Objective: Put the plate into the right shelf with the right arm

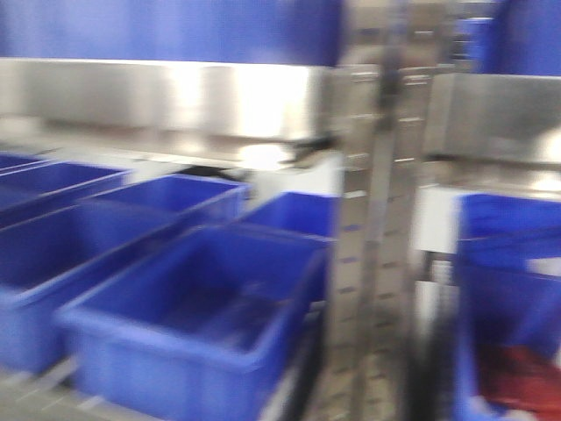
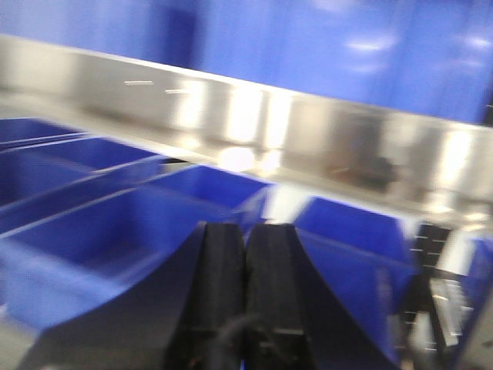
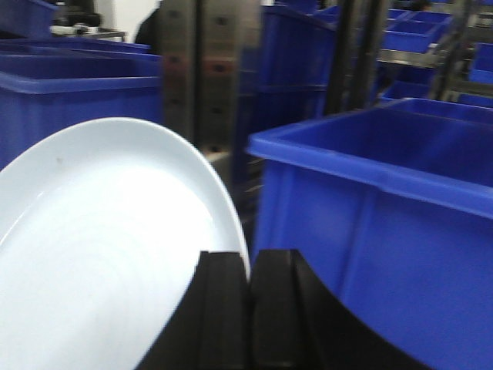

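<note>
Plate [image 3: 100, 247]: clamped at rim in right gripper [image 3: 248, 308], spreading left and forward of jaws, tilted, clear of any surface. Blue bin [image 3: 370, 216] just right of gripper; shelf upright [image 3: 208, 77] ahead. Left gripper [image 2: 245, 293] closed, empty, not involved.

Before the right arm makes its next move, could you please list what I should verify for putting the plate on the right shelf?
1. Plate held by right pincer: ok, rim pinched between its fingers.
2. Left pincer empty: ok, shut on nothing.
3. Room beside the blue bin: cannot tell; it stands close on the plate's right.
4. Steel upright off the plate's path: cannot tell; it rises just behind the rim.
5. Free spot on the right shelf: cannot tell; the front view is blurred, and the far-right bin holds something red.
</note>
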Controlling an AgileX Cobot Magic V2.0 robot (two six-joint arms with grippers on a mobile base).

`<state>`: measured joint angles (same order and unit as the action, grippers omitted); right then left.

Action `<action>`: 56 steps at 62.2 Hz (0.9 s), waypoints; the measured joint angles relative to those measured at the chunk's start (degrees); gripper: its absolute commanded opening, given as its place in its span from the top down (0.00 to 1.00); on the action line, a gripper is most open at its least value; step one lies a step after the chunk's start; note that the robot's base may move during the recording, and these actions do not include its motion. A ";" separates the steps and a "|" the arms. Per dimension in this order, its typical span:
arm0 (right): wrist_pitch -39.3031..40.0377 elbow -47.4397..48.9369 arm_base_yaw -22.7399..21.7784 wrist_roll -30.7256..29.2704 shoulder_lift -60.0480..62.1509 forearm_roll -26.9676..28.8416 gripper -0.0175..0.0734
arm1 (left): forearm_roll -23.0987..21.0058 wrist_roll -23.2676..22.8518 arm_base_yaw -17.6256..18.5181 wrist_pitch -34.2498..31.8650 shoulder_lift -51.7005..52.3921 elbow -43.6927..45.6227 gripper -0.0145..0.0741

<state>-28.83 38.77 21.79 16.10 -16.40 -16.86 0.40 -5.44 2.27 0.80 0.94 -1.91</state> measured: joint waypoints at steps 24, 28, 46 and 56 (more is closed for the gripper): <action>0.00 0.00 0.00 0.00 0.00 0.00 0.75 | 0.00 0.00 0.00 0.00 0.00 0.00 0.89; 0.00 0.00 0.00 0.00 0.00 0.00 0.75 | 0.00 0.00 0.00 0.00 0.00 0.00 0.89; 0.00 0.00 0.00 0.00 0.00 0.00 0.75 | 0.00 0.00 0.00 0.00 0.00 0.00 0.89; 0.00 0.00 0.00 0.00 0.00 0.00 0.75 | 0.00 0.00 0.00 0.00 0.00 0.00 0.89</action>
<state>-28.83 38.77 21.79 16.10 -16.40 -16.86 0.40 -5.44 2.27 0.80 0.94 -1.91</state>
